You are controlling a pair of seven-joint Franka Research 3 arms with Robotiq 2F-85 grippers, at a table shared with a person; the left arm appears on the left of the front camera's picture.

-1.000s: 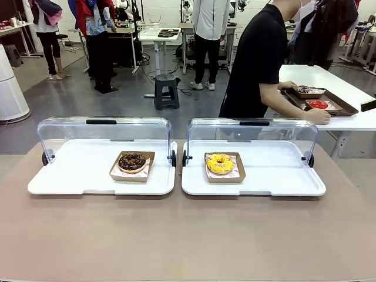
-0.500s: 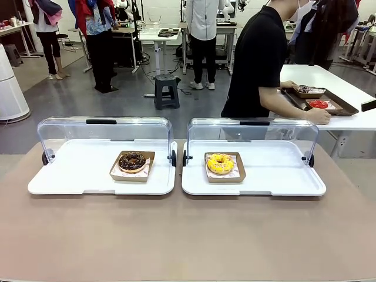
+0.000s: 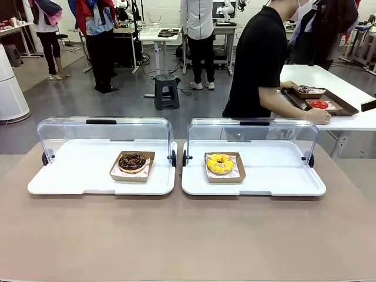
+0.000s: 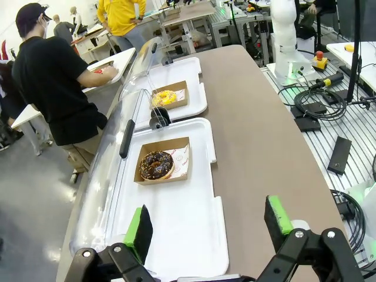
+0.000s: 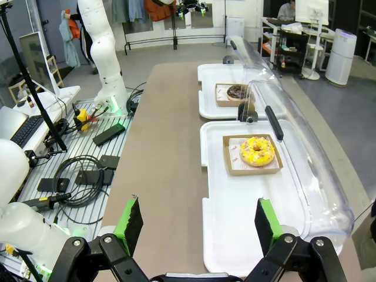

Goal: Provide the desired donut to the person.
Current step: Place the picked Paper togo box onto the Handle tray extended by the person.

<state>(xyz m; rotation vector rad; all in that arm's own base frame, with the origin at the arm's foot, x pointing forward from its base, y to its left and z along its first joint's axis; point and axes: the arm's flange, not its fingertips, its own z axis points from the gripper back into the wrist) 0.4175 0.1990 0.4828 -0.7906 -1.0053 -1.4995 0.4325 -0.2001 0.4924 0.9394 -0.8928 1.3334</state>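
A chocolate donut (image 3: 132, 161) (image 4: 156, 165) lies in a brown paper tray on the left white tray (image 3: 70, 170). A yellow donut (image 3: 220, 164) (image 5: 257, 151) lies in its paper tray on the right white tray (image 3: 282, 170). The person (image 3: 258, 59) in a black shirt stands beyond the far right of the table, turned to a side table. My left gripper (image 4: 208, 226) hangs open off the left side of the left tray. My right gripper (image 5: 198, 224) hangs open off the right side of the right tray.
Clear lids (image 3: 104, 130) (image 3: 252, 132) stand open behind both trays. On the side table lies a dark tray (image 3: 320, 100) with other donuts, under the person's hand. The brown table (image 3: 188, 235) stretches in front. Bystanders and a stool (image 3: 167, 92) stand farther back.
A bystander in white at the back has stepped left. The donuts, trays and the person at the side table have not moved.
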